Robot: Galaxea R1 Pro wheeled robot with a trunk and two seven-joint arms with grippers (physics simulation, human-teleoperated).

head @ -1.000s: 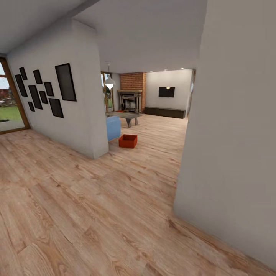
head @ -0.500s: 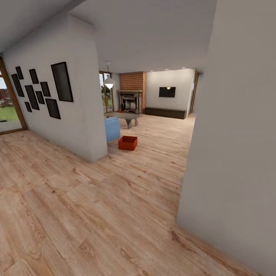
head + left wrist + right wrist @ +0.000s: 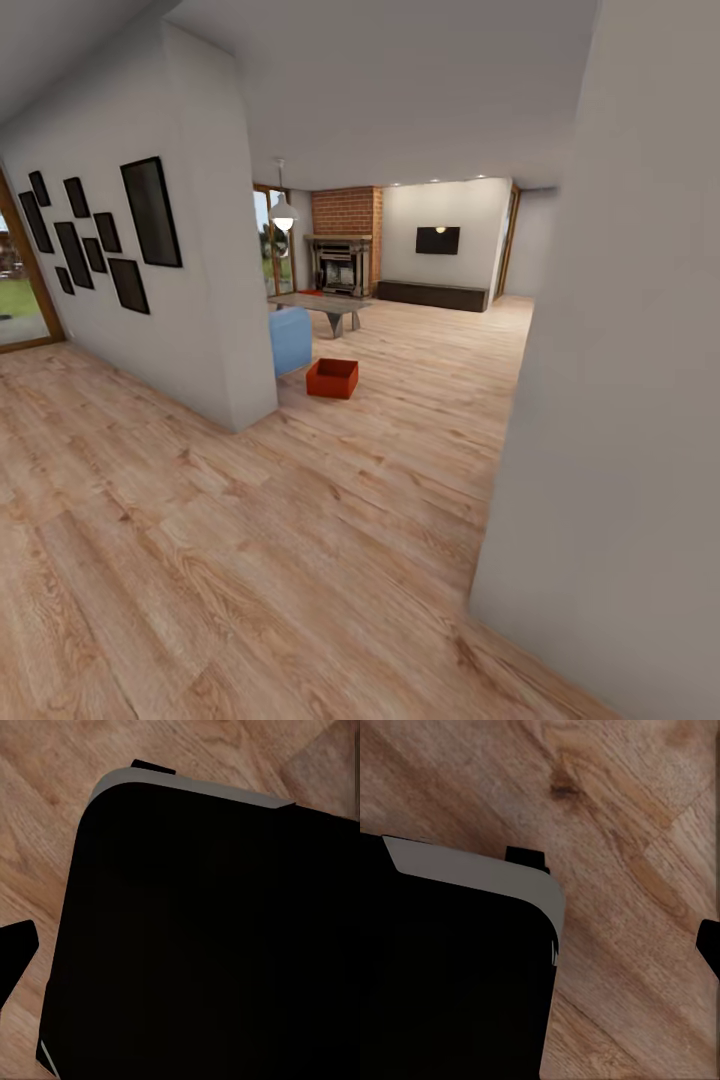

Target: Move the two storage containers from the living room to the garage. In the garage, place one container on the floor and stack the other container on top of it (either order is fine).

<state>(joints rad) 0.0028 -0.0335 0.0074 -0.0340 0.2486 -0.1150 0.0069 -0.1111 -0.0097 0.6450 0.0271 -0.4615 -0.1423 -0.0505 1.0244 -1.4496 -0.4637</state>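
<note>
A light wood-plank floor [image 3: 250, 560] with strong grain and darker knots is seen nearest, running from 6 o'clock toward the opening ahead. The same planks are seen under both wrist cameras, where a large black, round-cornered body with a pale grey edge [image 3: 480, 874], judged to be the robot's own base, covers much of each picture. A small dark tip is visible at the frame edge in each wrist view, but whether the left or right gripper is open or closed cannot be told.

At 3 o'clock a plain pale wall [image 3: 620, 400] stands very near. At 10 o'clock a second matte wall corner [image 3: 235, 300] carries a cluster of flat black rectangular frames [image 3: 150, 212].

The step in hand is judged to be the approach to the first container. It would be done well by driving through the middle of the gap between the two walls, with extra margin kept from the near wall at 3 o'clock, and by stopping short of the bin so that both arms can reach it.

Beyond the corner, at about 12 o'clock, one orange-red storage container [image 3: 332, 378] is seen on the planks: open-topped, box-shaped, thin-walled, just beside the rounded end of a blue sofa [image 3: 291, 340]. A second container cannot be made out with certainty.

Farther on, a low grey table [image 3: 320, 304], a rough red-brick fireplace [image 3: 345, 240], a dark wall screen [image 3: 438, 240] and a long dark bench [image 3: 430, 293] are seen in the living room.
</note>
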